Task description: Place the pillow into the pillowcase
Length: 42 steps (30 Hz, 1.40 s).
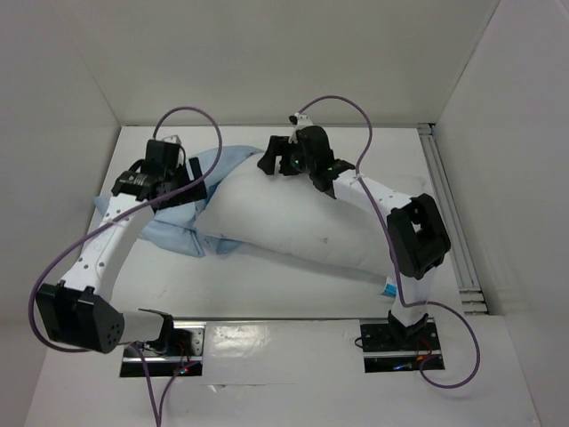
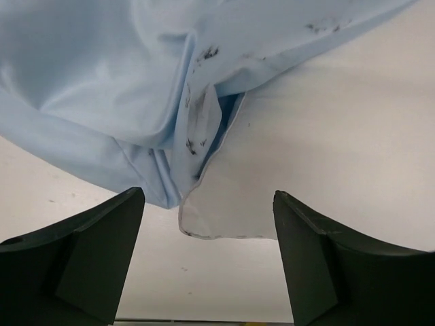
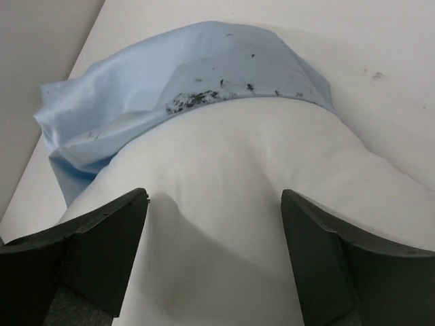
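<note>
pillow under right gripper (jaws spread), pillowcase beyond left gripper — untouched

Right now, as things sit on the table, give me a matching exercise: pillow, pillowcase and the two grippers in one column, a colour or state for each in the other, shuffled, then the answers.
Column one:
1. the pillow
2. the pillowcase
3. the left gripper
4. the right gripper

Column two:
A. open, over the hem of the blue cloth
B. white and stuffed, one end covered by blue cloth
C. open, over the white stuffed surface
D. light blue, wrinkled, with dark specks

Pairs: 1-B, 2-D, 3-A, 4-C
</note>
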Each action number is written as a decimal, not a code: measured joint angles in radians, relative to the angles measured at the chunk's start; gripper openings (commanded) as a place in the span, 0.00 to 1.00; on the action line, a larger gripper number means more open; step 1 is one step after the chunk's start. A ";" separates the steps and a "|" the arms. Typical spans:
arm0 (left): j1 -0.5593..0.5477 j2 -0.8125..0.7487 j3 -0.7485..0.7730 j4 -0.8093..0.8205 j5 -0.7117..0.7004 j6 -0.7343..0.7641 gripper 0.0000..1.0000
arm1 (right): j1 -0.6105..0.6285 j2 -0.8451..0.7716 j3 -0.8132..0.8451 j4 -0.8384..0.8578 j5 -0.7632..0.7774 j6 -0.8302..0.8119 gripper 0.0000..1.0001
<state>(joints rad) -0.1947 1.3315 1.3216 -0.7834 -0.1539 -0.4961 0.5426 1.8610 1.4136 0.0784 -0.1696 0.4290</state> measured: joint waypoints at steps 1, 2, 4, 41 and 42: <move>0.013 -0.028 -0.050 0.017 0.021 -0.011 0.90 | 0.002 -0.006 0.001 -0.007 -0.005 -0.004 0.90; 0.023 -0.048 -0.094 0.035 0.040 -0.023 0.90 | 0.006 -0.014 0.001 -0.017 -0.011 -0.009 0.92; 0.045 -0.069 -0.178 0.075 0.091 -0.036 0.91 | 0.013 -0.039 0.001 -0.049 -0.014 -0.023 0.97; 0.217 -0.019 -0.412 0.342 0.290 -0.180 0.00 | 0.553 0.174 0.114 -0.258 0.635 -0.223 0.00; 0.219 -0.035 -0.412 0.331 0.290 -0.173 0.00 | 0.536 0.171 0.114 -0.256 0.636 -0.213 0.00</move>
<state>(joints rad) 0.0242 1.2961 0.9100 -0.4522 0.1360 -0.6689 1.0786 2.0315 1.5276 -0.1780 0.4660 0.2161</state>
